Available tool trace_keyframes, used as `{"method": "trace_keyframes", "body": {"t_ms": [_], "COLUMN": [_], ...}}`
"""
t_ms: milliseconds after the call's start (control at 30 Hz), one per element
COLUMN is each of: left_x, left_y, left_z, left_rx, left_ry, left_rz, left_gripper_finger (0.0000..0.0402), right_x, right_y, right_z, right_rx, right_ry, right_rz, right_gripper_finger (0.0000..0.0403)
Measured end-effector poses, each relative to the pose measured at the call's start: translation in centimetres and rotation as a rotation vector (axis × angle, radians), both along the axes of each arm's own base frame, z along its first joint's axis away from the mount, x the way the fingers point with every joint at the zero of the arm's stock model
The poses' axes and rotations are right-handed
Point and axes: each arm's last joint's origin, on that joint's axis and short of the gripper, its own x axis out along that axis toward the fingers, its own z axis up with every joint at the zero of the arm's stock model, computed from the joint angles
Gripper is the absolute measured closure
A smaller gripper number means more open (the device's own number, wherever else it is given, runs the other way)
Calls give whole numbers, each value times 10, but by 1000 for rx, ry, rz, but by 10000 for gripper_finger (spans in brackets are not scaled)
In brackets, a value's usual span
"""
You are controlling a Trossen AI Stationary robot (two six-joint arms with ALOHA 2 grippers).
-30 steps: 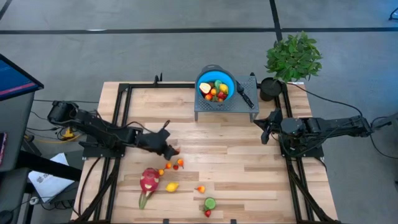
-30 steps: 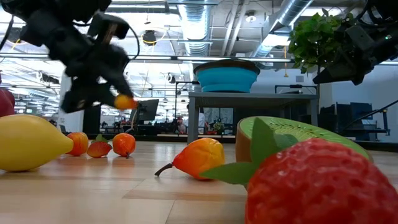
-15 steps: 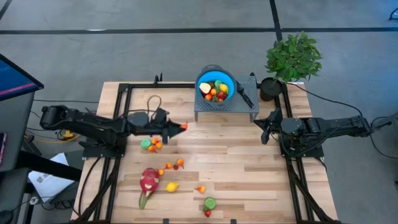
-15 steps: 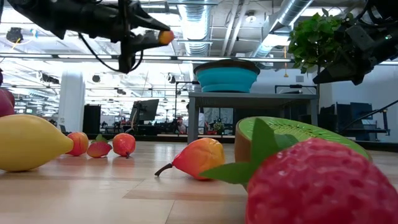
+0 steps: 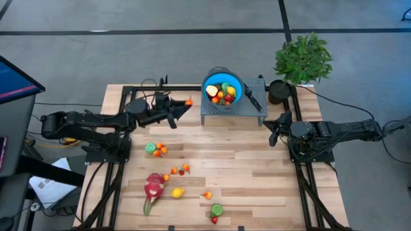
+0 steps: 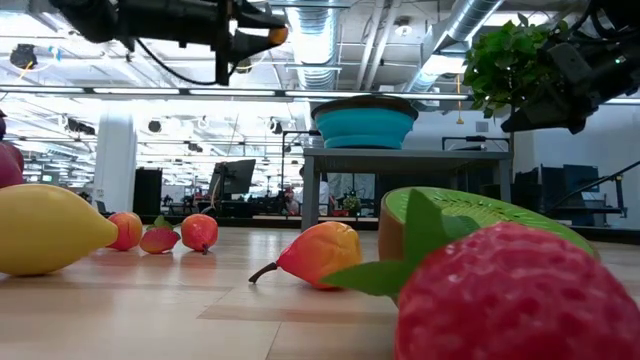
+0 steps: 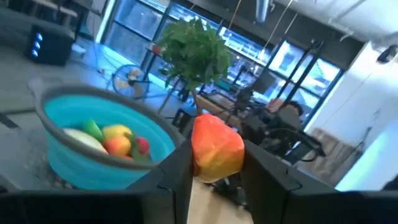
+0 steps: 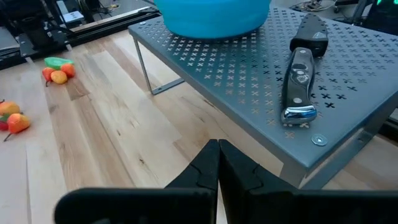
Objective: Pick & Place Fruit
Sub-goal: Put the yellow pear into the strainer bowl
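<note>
The orange fruit (image 7: 216,147) was clamped between the fingers of the left tool (image 5: 182,104), held in the air well above the tabletop (image 5: 244,160). The blue bowl (image 5: 223,90), already holding several fruits, stood on the grey perforated stand (image 5: 247,110) and lay just beyond the carried fruit, straight ahead along the left arm's reach and to the left of the fruit in the left wrist view. The gap to the bowl's near rim appeared short; the judgement is that a forward carry over the rim was what remained before release.

The left arm was plainly the nearer one. The right tool (image 5: 275,131), fingers pressed together and holding nothing, waited beside the stand's near corner. Other fruits, including the dragon fruit (image 5: 154,187), lay scattered on the tabletop well below the left tool.
</note>
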Motion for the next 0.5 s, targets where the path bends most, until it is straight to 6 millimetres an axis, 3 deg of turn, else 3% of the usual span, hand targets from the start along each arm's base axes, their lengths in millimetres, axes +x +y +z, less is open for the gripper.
{"method": "trace_keyframes", "body": {"t_ms": [167,500], "left_x": [18,82], "left_y": [12,38], "left_z": [22,18], "left_rx": [84,142], "left_ry": [-13,88], "left_rz": [41,74], "left_gripper_finger": [290,291], "right_x": [0,0], "right_y": [0,0], "right_z": [0,0], "right_rx": [0,0], "right_ry": [-3,-4], "right_rz": [0,0], "right_gripper_finger": [403,403]}}
